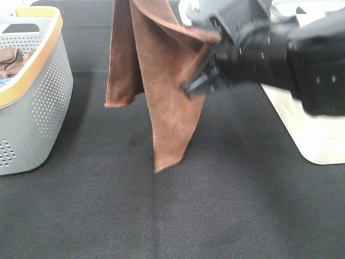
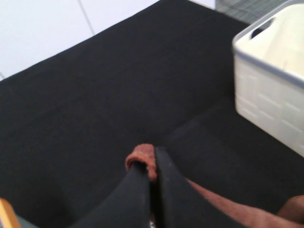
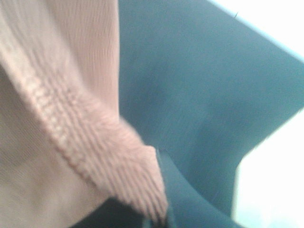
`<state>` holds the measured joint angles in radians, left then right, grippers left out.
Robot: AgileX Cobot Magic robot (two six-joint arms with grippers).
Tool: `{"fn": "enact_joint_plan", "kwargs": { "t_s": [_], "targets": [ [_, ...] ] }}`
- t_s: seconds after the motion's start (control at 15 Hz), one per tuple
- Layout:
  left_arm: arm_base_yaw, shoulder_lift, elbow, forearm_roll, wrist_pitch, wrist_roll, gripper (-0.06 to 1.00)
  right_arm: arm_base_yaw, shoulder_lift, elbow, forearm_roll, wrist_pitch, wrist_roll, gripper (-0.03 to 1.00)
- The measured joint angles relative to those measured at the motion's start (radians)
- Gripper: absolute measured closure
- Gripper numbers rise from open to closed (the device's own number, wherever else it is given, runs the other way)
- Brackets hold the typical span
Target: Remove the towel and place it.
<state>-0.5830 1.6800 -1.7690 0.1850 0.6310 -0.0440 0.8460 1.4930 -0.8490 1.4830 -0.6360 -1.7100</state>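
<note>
Towel point(image 1: 167, 118) hangs in folds over the black table point(image 1: 161, 216), lowest corner nearest. Right gripper point(image 1: 199, 82) is clamped on its right edge; left gripper point(image 2: 151, 164) pinches a bunched edge (jaws tight on the cloth). Farther back, grey basket point(image 1: 43, 97) stands at the left, white bin point(image 1: 318, 135) at the right.

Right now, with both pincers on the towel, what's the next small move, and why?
The left pincer and right pincer are both shut on the towel, which hangs in narrow folds over the table. Probably draw them apart a little, so the cloth spreads and can be laid flat.
</note>
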Motion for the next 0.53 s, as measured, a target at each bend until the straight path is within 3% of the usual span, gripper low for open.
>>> {"fn": "enact_joint_plan", "kwargs": {
  "t_s": [0.2, 0.53],
  "targets": [
    [0.081, 0.035, 0.000, 0.005, -0.117, -0.004, 0.94, -0.075, 0.011, -0.125, -0.119, -0.008, -0.002, 0.97],
    [0.203, 0.132, 0.000, 0.007, -0.436, -0.025, 0.94, -0.327, 0.170, -0.415, -0.144, 0.214, -0.002, 0.97]
  ]
}}
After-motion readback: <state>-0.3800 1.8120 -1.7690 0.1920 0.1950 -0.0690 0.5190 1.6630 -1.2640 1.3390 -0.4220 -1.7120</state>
